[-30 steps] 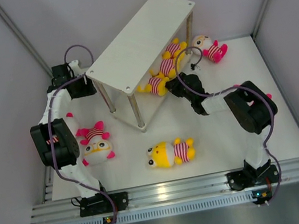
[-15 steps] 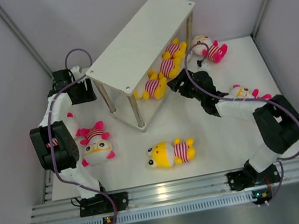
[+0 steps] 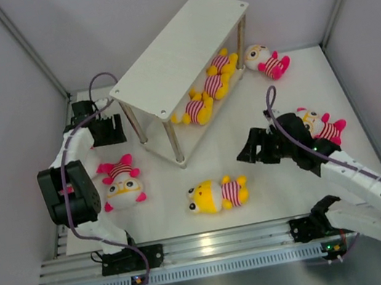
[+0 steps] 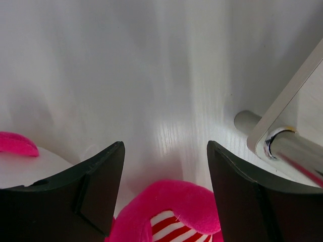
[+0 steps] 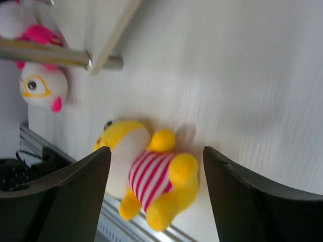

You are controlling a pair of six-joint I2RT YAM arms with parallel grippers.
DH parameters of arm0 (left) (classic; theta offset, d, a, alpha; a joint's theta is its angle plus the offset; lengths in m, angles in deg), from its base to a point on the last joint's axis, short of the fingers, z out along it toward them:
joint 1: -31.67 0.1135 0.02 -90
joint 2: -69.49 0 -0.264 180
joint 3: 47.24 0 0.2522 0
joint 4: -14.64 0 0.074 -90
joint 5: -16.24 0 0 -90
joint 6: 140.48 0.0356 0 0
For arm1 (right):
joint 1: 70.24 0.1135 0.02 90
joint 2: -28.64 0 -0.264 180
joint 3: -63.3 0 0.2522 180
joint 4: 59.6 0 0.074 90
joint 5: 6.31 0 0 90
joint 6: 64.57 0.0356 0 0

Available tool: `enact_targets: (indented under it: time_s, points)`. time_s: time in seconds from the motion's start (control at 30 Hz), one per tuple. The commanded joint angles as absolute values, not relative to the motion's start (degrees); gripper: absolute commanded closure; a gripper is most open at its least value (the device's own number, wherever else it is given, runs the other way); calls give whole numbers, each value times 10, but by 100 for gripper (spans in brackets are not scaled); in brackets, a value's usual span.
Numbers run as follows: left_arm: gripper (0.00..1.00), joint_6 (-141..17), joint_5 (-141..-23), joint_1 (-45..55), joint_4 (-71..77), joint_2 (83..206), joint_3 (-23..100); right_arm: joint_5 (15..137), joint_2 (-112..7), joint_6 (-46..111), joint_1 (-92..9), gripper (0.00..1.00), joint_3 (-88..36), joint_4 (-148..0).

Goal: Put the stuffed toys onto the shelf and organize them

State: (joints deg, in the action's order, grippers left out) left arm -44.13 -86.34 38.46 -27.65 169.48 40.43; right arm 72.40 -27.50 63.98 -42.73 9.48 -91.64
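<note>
Claws agape, empty: left claw (image 4: 164, 147), right claw (image 5: 156, 150).

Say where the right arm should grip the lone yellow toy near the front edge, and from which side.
Probably the striped torso, from the right, slanting down, closing across it. The yellow toy lies flat, face up; its torso is narrower than the round head, and the open right gripper sits nearest.
</note>
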Motion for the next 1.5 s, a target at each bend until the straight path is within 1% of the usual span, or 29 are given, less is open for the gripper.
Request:
enact_targets:
  time_s: [0.0, 0.1, 0.23, 0.37, 0.6, 0.7, 0.73, 0.8, 0.83, 0.9, 0.93, 1.0, 1.07, 1.13, 1.2, 1.23, 1.27, 1.33, 1.47]
  points:
    - [28, -411, -875, 384, -281, 1649, 383, 605, -231, 648, -426, 26, 155, -992]
    - [28, -407, -889, 384, -294, 1636, 370, 581, -212, 675, -426, 26, 191, -978]
    - [28, -402, -908, 384, -302, 1606, 346, 570, -220, 704, -425, 26, 231, -939]
    - [28, -393, -906, 384, -302, 1589, 331, 537, -240, 769, -422, 26, 272, -822]
    - [28, -380, -891, 384, -302, 1580, 325, 558, -293, 781, -397, 27, 284, -779]
    - [28, -376, -879, 384, -302, 1587, 331, 565, -332, 802, -380, 34, 284, -718]
    - [27, -379, -870, 384, -302, 1595, 335, 565, -356, 811, -368, 42, 281, -691]
    - [28, -383, -862, 384, -302, 1602, 345, 570, -375, 816, -359, 52, 270, -677]
    - [27, -384, -857, 385, -302, 1605, 349, 571, -388, 817, -353, 64, 269, -673]
    - [27, -383, -856, 385, -302, 1607, 356, 575, -392, 815, -353, 76, 265, -675]
    - [27, -382, -855, 385, -302, 1607, 357, 578, -387, 814, -353, 90, 266, -678]
    - [27, -381, -851, 385, -302, 1604, 360, 588, -372, 807, -354, 100, 262, -700]
    - [27, -377, -844, 385, -302, 1601, 361, 605, -339, 793, -355, 100, 252, -732]
    - [27, -363, -834, 385, -309, 1597, 369, 644, -295, 763, -355, 100, 219, -816]
    - [27, -357, -794, 389, -309, 1598, 379, 693, -261, 741, -358, 100, 178, -882]
    - [27, -358, -789, 392, -310, 1598, 390, 710, -230, 737, -360, 100, 166, -896]
    - [27, -359, -789, 398, -311, 1601, 397, 742, -217, 732, -361, 100, 154, -908]
    - [26, -366, -795, 414, -311, 1604, 405, 766, -189, 724, -363, 100, 118, -931]
    - [27, -368, -813, 419, -311, 1603, 407, 821, -183, 705, -364, 100, 61, -922]
